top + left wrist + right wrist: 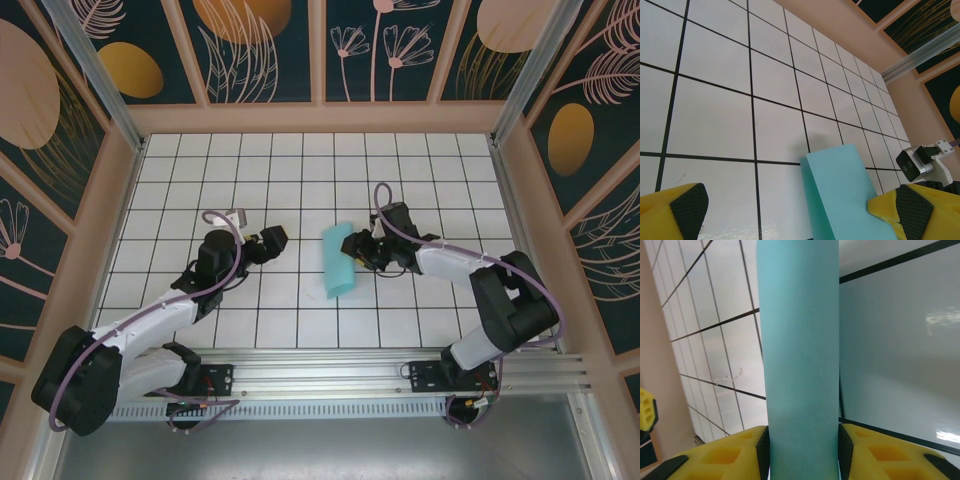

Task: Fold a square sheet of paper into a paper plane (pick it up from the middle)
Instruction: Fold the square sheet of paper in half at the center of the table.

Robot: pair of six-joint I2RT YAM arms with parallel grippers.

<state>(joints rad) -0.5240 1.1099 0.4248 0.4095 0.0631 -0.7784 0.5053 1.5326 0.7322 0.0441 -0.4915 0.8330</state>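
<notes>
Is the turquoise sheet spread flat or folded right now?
Folded over: the square sheet of paper shows as a narrow doubled strip, pinched between the pads of the right gripper.

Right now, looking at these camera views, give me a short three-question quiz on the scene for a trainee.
1. True or false: the left pincer is open and holds nothing.
2. Which one has the thin light turquoise paper sheet between its fingers? A the left pincer, B the right pincer, C both.
3. Fill in: the grid lines on the white tiled table are ___.
Key: 1 true; 2 B; 3 black.
</notes>
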